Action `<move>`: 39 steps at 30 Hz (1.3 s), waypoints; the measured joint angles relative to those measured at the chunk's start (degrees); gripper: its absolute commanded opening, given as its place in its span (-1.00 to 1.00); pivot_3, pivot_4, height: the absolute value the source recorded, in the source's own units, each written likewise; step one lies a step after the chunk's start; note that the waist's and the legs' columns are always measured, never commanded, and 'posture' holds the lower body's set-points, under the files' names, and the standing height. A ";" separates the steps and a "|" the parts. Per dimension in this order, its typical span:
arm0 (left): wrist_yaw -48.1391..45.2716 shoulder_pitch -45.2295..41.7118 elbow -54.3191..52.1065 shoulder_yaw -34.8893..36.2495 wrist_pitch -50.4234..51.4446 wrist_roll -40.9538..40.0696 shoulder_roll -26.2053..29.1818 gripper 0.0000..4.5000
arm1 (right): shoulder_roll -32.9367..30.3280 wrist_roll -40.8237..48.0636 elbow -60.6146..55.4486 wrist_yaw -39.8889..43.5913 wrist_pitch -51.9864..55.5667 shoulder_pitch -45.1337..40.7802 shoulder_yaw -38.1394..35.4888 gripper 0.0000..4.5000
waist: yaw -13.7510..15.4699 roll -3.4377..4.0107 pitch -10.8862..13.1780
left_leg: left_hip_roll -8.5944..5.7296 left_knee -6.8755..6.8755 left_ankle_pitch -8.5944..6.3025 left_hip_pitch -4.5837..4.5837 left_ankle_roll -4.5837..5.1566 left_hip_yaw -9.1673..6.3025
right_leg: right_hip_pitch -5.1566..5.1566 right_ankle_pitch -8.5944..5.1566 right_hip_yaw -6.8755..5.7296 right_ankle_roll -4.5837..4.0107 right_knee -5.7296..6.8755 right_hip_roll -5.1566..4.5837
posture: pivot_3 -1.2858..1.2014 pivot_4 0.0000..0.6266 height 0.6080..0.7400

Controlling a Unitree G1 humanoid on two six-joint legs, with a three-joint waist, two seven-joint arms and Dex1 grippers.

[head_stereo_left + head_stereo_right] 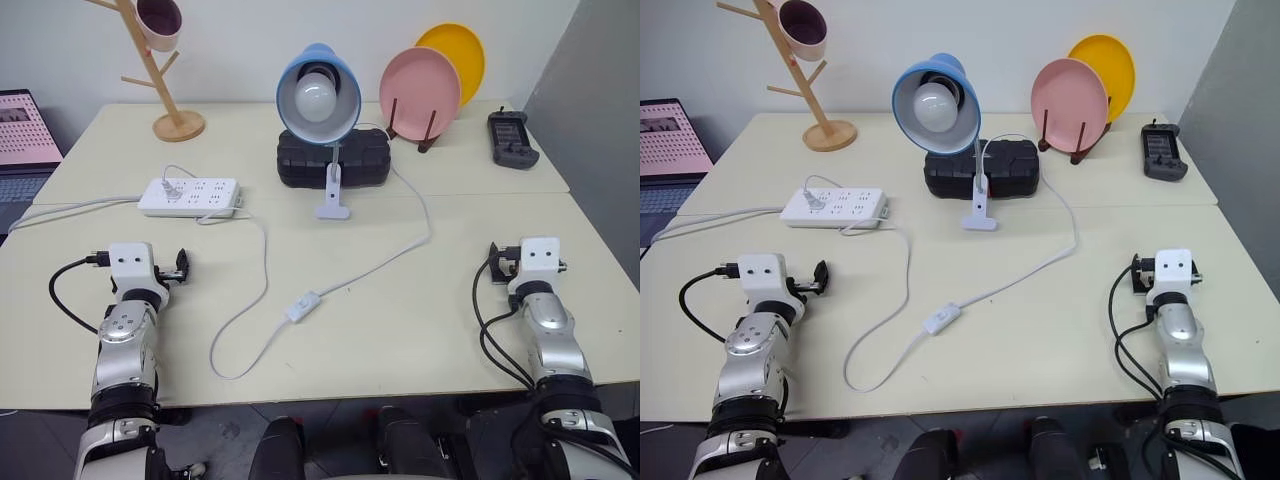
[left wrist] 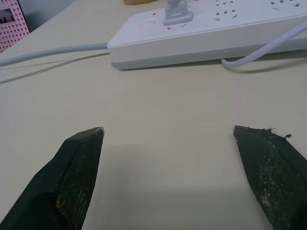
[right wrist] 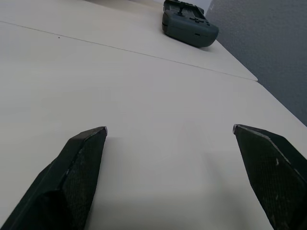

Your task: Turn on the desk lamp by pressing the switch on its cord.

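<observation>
The desk lamp (image 1: 318,95), with a light-blue shade and a white bulb, stands clipped at the back middle of the table, in front of a black case (image 1: 365,162). Its thin white cord (image 1: 385,258) runs right, then back to the switch (image 1: 303,306), which lies on the table front of centre. From there the cord loops up to a white power strip (image 1: 190,196). My left gripper (image 2: 168,132) rests open and empty at the front left, pointing at the strip. My right gripper (image 3: 170,129) rests open and empty at the front right. The switch lies between the two, apart from both.
A pink plate (image 1: 420,90) and a yellow plate (image 1: 455,50) stand in a rack at the back right. A dark handheld controller (image 1: 512,138) lies beside them. A wooden mug tree (image 1: 165,85) stands at the back left. A laptop (image 1: 25,130) sits beyond the table's left edge.
</observation>
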 measured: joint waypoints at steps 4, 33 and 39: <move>-0.31 0.02 -0.70 0.11 1.12 -0.43 -0.11 1.00 | 0.29 -0.02 1.73 -0.29 -1.25 -0.66 0.07 0.97 | 0.00 -0.18 -0.11 | 0.00 0.00 0.00 0.03 0.00 0.00 | 0.03 0.00 0.00 0.00 0.00 0.00 | 0.03 -0.52 1.00; -25.70 26.15 -57.23 -19.03 31.29 -18.06 9.39 1.00 | -1.39 -0.96 -13.32 11.46 6.14 1.64 4.52 0.97 | 0.19 -0.27 -0.03 | -0.05 -0.07 -0.06 -0.16 -0.07 0.78 | -0.55 -0.23 0.95 -0.29 -0.04 0.03 | 0.03 -0.52 1.00; -26.20 23.51 -49.77 -21.26 25.58 -12.54 7.27 1.00 | -1.80 -0.96 -17.90 11.10 9.19 4.18 3.71 0.97 | 0.04 -0.26 -0.03 | -0.04 -0.08 -0.06 -0.14 -0.07 0.80 | -0.56 -0.23 0.98 -0.29 -0.02 0.03 | 0.03 -0.52 1.00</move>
